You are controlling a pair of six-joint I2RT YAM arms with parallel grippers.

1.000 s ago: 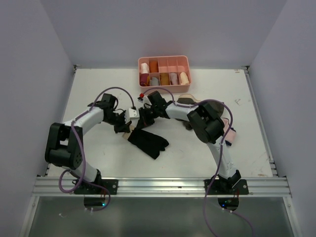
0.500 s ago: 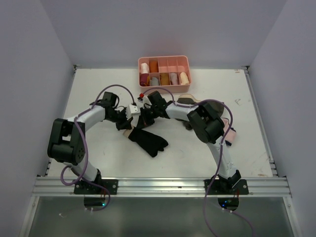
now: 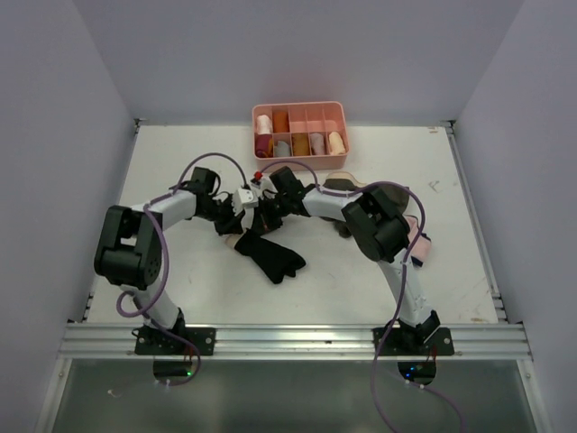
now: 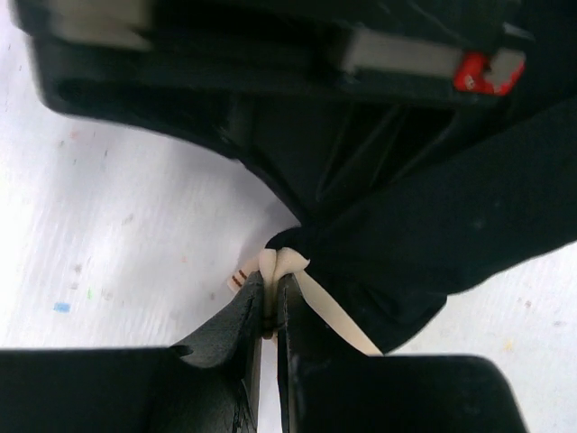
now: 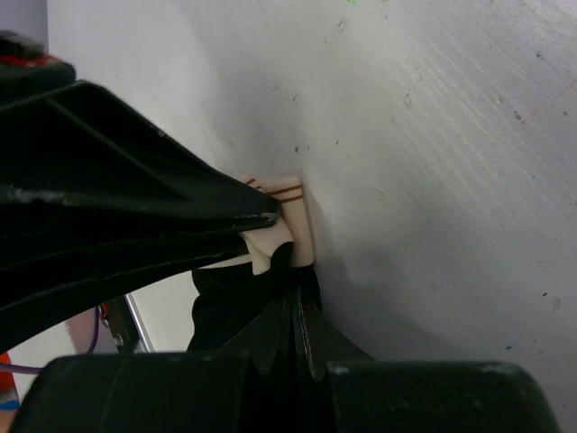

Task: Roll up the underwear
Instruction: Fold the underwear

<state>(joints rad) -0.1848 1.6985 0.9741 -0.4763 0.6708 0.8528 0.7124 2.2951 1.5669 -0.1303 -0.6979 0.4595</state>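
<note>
Black underwear (image 3: 270, 257) on the white table (image 3: 180, 162), on the near side of the pink tray (image 3: 343, 126) and well apart from it. Lies mostly flat, with the beige waistband (image 4: 284, 263) bunched at the end closest to the tray. Pinched shut on that waistband, the left gripper (image 4: 270, 311), reaching in from the tray's near left. Just beside it, the right gripper (image 5: 297, 311), closed on the black cloth directly under the waistband, fingertips of the two almost touching. Inside the tray's compartments, rolled cloths (image 3: 281, 122) in cream, brown and pink. Between tray and underwear, off to the right, an olive-brown garment (image 3: 341, 183), partly hidden by the right arm. Farther from the tray, a pale pink garment (image 3: 421, 239) under that arm.
</note>
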